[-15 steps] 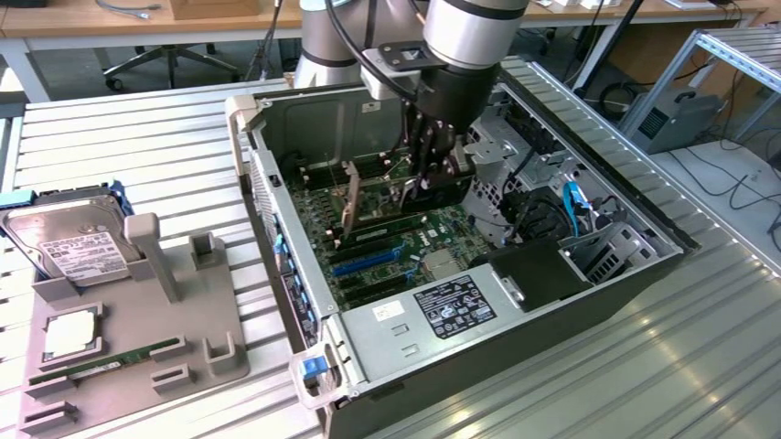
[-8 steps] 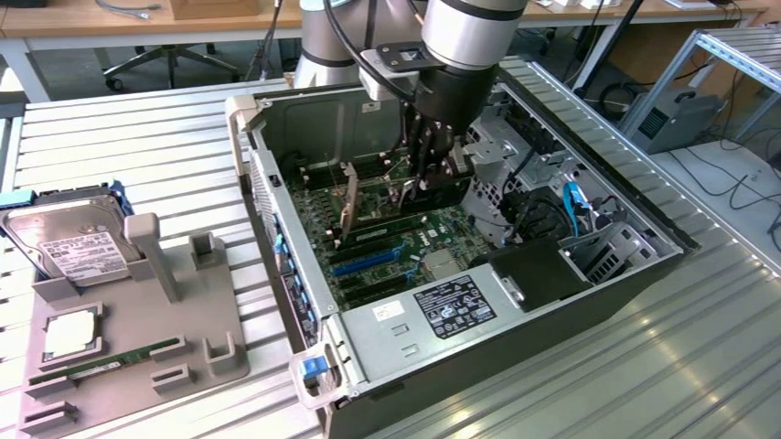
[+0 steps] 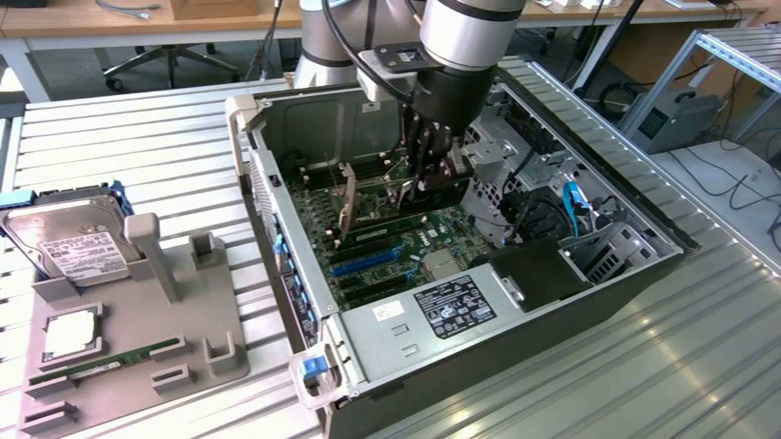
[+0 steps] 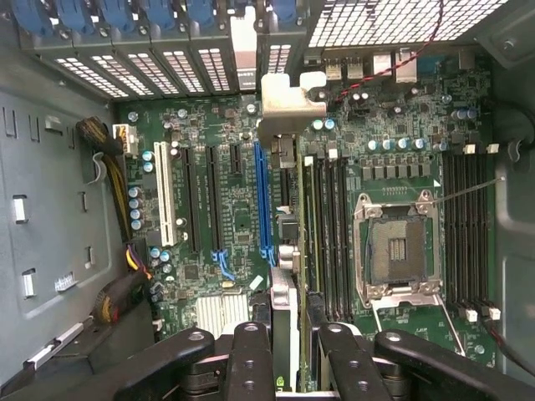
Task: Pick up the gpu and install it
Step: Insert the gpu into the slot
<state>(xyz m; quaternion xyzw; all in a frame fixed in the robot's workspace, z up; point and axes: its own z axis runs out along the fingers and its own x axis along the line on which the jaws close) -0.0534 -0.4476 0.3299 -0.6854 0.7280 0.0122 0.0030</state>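
My gripper (image 3: 430, 181) reaches down into the open computer case (image 3: 262, 137) over the motherboard (image 3: 403, 242). It is shut on the gpu (image 3: 366, 203), which it holds on edge with the silver end bracket toward the case's rear wall. In the wrist view the gpu (image 4: 286, 292) runs edge-on away from my gripper (image 4: 292, 355), and its bracket (image 4: 288, 100) is still short of the rear slot openings. The card is above the board, to the CPU-socket side of the long blue slot (image 4: 262, 200). It does not sit in the slot yet.
To the exterior view's left of the case, a grey fixture (image 3: 183, 320) holds a silver hard drive (image 3: 73, 247), a CPU (image 3: 71, 331) and a green RAM stick (image 3: 108, 364). The power supply (image 3: 454, 306) and drive cage (image 3: 500, 151) crowd the case. The bare CPU socket (image 4: 401, 251) lies beside the card.
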